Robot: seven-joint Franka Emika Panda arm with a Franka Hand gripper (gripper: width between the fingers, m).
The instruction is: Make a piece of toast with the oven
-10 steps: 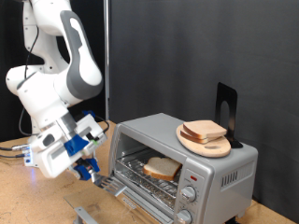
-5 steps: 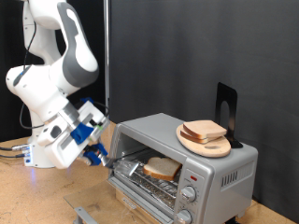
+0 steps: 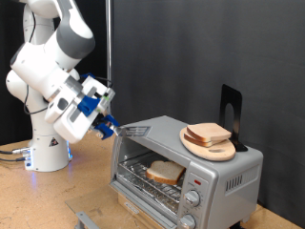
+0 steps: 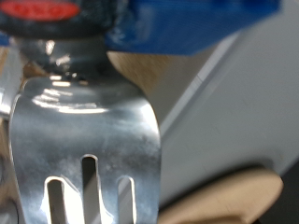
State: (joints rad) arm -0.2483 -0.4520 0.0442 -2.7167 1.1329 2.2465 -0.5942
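Observation:
The silver toaster oven stands at the exterior view's right with its glass door open and down. A slice of pale bread, the piece of toast, lies on the wire rack inside. My gripper is at the exterior view's left of the oven, level with its top left corner. It is shut on a black-handled tool whose slotted metal blade reaches over that corner. The blade fills the wrist view, with a blue fingertip showing above it.
A round wooden board with two more bread slices sits on the oven's top, with a black stand behind it. Two knobs are on the oven's front right. The open oven door's metal handle is over the wooden table.
My gripper and the tool have risen from beside the oven's lower front up to the level of its top left corner. The toast in the oven has not moved.

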